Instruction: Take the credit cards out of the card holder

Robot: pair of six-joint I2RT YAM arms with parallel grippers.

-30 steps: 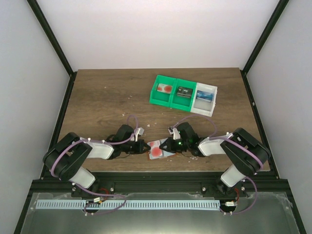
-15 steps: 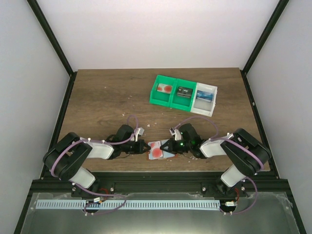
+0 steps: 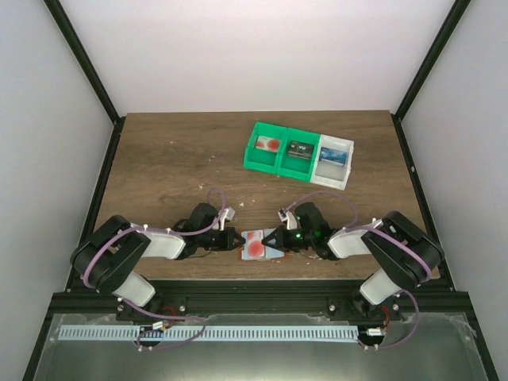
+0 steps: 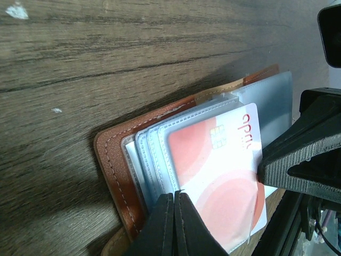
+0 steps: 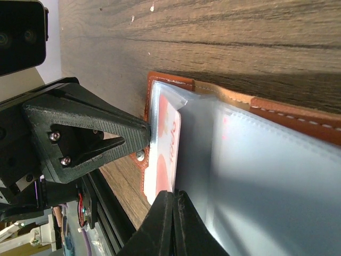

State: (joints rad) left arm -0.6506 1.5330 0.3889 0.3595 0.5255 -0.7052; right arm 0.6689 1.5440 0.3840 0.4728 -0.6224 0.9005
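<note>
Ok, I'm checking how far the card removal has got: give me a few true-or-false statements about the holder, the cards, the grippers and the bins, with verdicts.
1. The card holder lies open on the table. True.
2. The white card with red circles lies loose on the wood. False: it sits in a clear sleeve of the holder.
3. Both grippers are wide open. False: the left gripper and the right gripper are shut, both at the holder.
4. The white bin holds a blue card. True.
5. The green bin is empty. False: one compartment holds a red-marked card, the other a dark card.
</note>
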